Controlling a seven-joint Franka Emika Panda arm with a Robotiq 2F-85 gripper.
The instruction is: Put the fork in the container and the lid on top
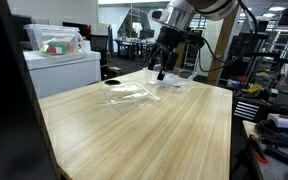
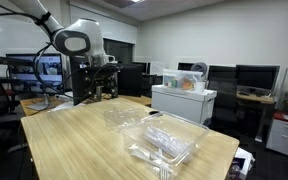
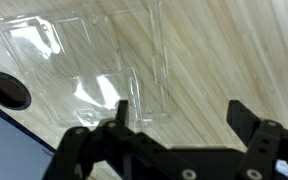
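Wrist view puts the fingers (image 3: 241, 118) spread wide and empty above the desk (image 3: 224, 50). The clear lid lies ahead and off toward the picture's left, not between the fingers. In an exterior view the container (image 2: 170, 142) sits just beside the lid (image 2: 124, 116). The fork lies in the container.

My arm (image 2: 44, 20) is white and smooth, made of fat round tubes. One joint (image 2: 74, 42) has a big round end with a dark ring on it. My hand (image 3: 180, 112) is all black and looks blocky. It has two flat black fingers (image 3: 122, 108) with square tips. Low on the black part I can see small round screws (image 3: 189, 173). My wrist above the hand is white.
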